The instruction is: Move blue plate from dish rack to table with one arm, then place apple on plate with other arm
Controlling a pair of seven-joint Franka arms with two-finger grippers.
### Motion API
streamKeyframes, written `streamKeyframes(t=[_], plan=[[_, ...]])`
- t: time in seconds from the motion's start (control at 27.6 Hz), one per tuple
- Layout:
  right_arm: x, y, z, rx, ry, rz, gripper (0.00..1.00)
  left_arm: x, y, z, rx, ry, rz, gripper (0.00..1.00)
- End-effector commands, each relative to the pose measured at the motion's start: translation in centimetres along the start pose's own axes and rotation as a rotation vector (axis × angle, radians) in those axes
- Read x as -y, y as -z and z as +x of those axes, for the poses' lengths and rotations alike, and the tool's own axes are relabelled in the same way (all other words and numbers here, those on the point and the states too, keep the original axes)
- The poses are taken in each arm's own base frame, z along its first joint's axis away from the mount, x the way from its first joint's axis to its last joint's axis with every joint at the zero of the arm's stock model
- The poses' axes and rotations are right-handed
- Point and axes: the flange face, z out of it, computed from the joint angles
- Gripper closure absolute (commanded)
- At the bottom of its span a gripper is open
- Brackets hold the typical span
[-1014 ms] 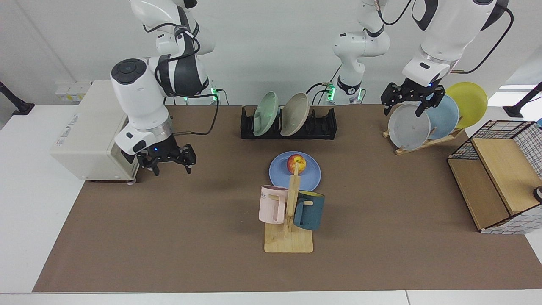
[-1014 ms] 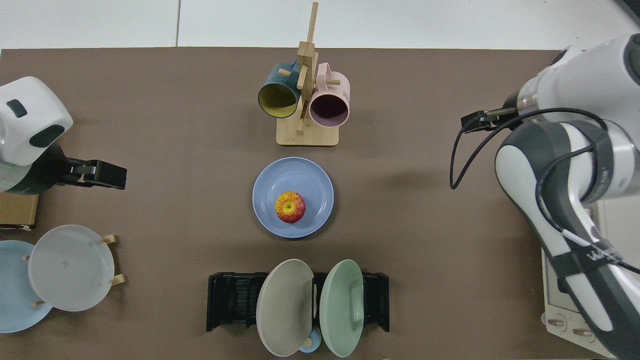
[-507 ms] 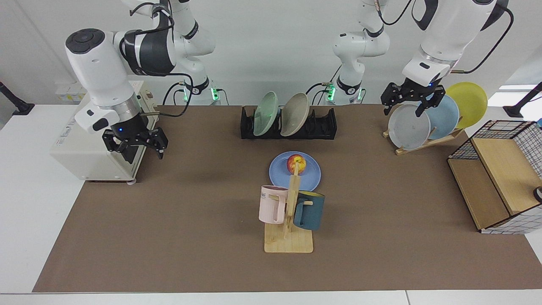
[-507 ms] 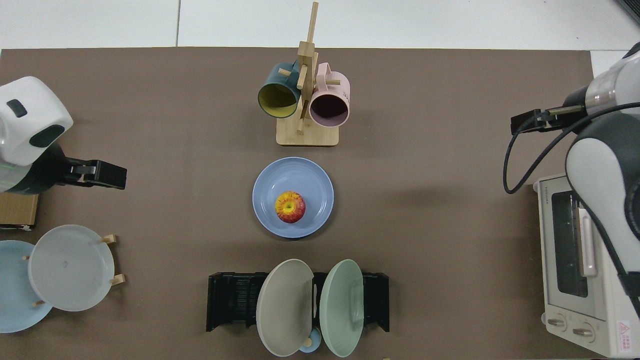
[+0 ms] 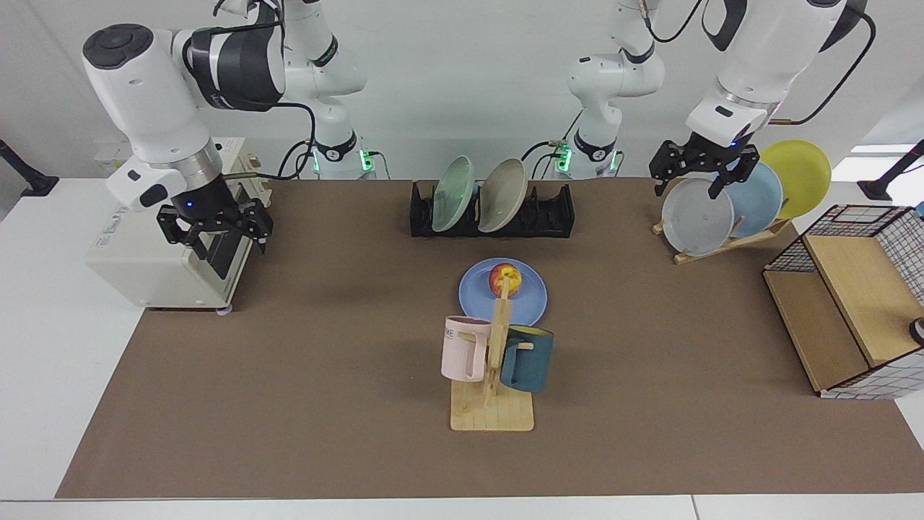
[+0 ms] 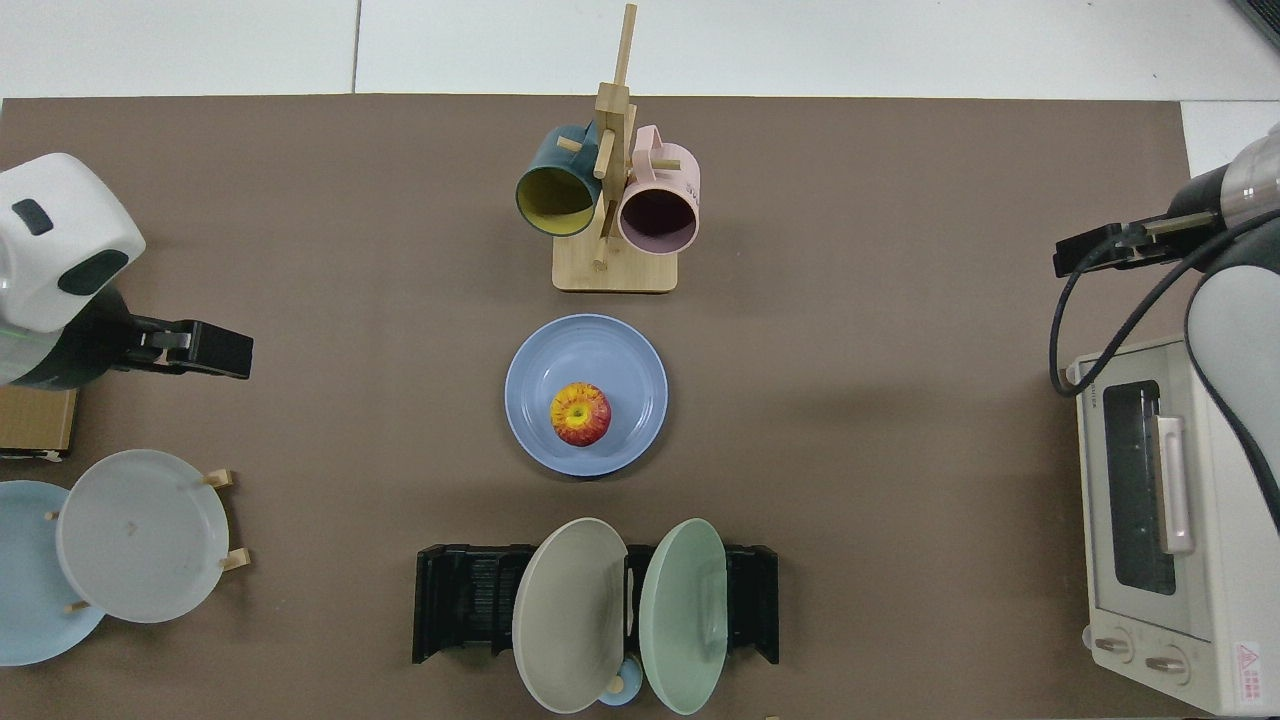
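Blue plate lies flat on table mid-mat, w/ apple sitting on it, slightly off-centre in top view. Dish rack behind it holds only a green and a beige plate, both on edge.

Right gripper hangs in front of the toaster oven, well apart from plate; fingers spread, empty. Left gripper hovers by the grey plate on the wooden stand, also spread, nothing between fingers (this arm waits).

Handling, my read:
- Plate: rigid, matte, prob. light; shallow rim is the only purchase — pinch rim edge. Could chip if dropped.
- Apple: firm, smooth-skinned, round, so may roll on the plate; take across its widest part, stem up.

Both steps look done, judging by how things lie.
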Motion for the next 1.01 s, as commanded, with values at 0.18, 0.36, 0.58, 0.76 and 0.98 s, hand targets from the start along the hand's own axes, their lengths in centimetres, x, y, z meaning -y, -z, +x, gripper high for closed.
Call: streamKeyframes(t=[0.18, 0.36, 0.58, 0.76, 0.98], plan=[[-0.2, 1.6, -0.9, -0.019, 0.021, 0.029, 0.00, 0.0, 0.6, -0.4, 0.003, 0.005, 0.007, 0.00], [0.7, 2.6, -2.2, -0.015, 0.017, 0.028, 0.00, 0.0, 0.7, -0.4, 0.002, 0.005, 0.008, 0.00], [0.6, 1.8, -4.4, -0.004, 0.014, 0.030, 0.00, 0.0, 0.7, -0.4, 0.002, 0.005, 0.008, 0.00], [0.0, 2.0, -3.8, -0.040, -0.002, 0.023, 0.00, 0.0, 0.7, -0.4, 0.002, 0.004, 0.008, 0.00], [-0.8, 2.0, -3.7, -0.049, -0.015, 0.023, 0.00, 0.0, 0.7, -0.4, 0.002, 0.004, 0.008, 0.00]])
